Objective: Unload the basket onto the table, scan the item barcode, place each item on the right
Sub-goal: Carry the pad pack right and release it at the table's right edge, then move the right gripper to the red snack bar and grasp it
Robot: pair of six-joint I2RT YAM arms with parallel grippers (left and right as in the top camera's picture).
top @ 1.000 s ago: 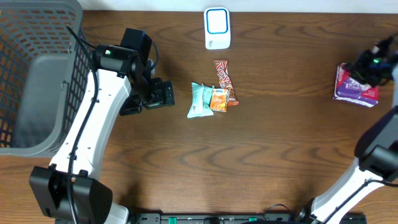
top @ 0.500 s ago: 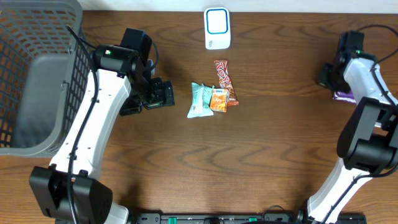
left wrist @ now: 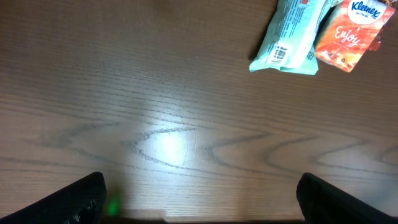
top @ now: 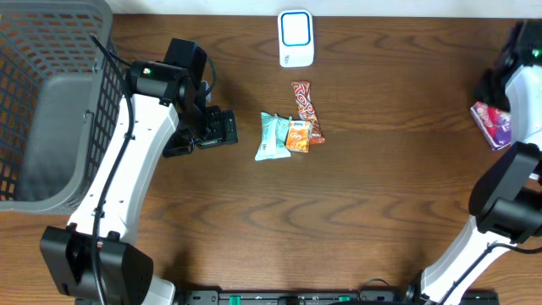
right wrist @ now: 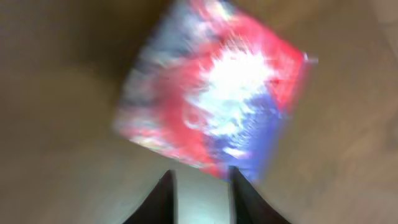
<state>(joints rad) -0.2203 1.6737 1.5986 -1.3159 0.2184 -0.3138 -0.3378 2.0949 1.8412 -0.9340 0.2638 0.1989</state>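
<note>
Packet (top: 492, 124), pink and purple, lies flat at the right edge of the table (top: 381, 212), well apart from everything else. It looks like the item in play, since the right arm is over it. In the right wrist view the packet (right wrist: 217, 106) is badly blurred, a red, white and blue wrapper just beyond the right gripper (right wrist: 200, 179). That pincer stands narrowly parted with nothing between its tips. Whether a tip brushes the wrapper's near edge I cannot tell.

The left gripper (left wrist: 199, 202) is spread wide and empty, hovering over bare wood left of the middle. A teal tissue pack (left wrist: 289, 31) and an orange tissue pack (left wrist: 348, 34) lie touching just to the right of it, with a snack bar (top: 306, 108) beside them. The teal one shows a barcode (left wrist: 281, 54) face up. The scanner (top: 295, 38) sits at the middle of the far edge, and a grey basket (top: 51, 85) fills the far left corner.

I'd judge the packet light, soft and squashy, with slick film that could slide in a loose pinch. A firm hold across its narrower width, near the middle, seems best. I can't make out a barcode on it, so the grip should leave both broad faces free to turn toward the scanner.
</note>
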